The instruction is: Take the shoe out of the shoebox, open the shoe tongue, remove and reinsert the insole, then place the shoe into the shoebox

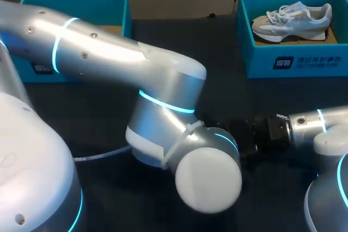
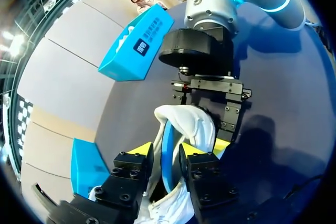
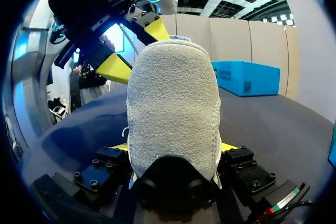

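A white and grey shoe [image 3: 173, 93] stands heel-first between the fingers of my right gripper [image 3: 173, 148], which is shut on its sides. In the left wrist view the same shoe [image 2: 184, 124] shows its opening, with a blue insole [image 2: 168, 150] standing on edge in it. My left gripper [image 2: 181, 148] faces the right gripper [image 2: 207, 114] from the other side, one finger on each side of the insole, jaws narrow but apart. In the head view my left arm [image 1: 163, 96] hides the held shoe; my right arm [image 1: 293, 126] comes in low at the right.
A second grey and white shoe [image 1: 291, 20] lies in the blue shoebox [image 1: 304, 61] at the back right. Another blue box [image 1: 76, 1] stands at the back left. Both arms crowd the table's front middle.
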Controlling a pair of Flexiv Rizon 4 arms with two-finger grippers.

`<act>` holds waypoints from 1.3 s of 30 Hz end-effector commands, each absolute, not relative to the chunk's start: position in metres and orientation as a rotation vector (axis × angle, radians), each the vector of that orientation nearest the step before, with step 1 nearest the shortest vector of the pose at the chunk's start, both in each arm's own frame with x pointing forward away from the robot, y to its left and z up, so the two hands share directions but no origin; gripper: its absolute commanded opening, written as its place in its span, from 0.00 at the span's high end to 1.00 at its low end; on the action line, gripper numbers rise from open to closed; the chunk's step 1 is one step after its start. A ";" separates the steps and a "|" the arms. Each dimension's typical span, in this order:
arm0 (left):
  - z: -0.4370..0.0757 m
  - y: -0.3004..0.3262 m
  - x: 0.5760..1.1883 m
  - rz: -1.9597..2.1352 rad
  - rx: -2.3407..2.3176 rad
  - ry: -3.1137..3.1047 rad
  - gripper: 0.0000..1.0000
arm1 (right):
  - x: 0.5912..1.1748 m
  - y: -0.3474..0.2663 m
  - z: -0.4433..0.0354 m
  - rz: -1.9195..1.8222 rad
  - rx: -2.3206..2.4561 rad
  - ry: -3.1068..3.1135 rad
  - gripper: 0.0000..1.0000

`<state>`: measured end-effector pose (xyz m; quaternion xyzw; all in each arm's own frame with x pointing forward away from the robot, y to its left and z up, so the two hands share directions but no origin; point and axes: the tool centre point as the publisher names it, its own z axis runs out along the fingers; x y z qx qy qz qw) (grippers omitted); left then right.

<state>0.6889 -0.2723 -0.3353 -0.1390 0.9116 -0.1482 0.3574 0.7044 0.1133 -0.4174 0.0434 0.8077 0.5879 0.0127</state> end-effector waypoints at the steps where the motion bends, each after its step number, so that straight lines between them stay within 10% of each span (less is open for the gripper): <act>1: -0.342 -0.277 0.692 -0.371 -0.369 2.352 0.72 | 0.704 0.115 -0.417 1.827 0.137 2.519 1.00; 5: -0.343 -0.275 0.694 -0.367 -0.377 2.353 1.00 | 0.704 0.115 -0.417 1.827 0.137 2.519 1.00; 39: -0.303 -0.302 0.694 -0.538 -0.440 2.249 1.00 | 0.704 0.115 -0.417 1.827 0.137 2.519 1.00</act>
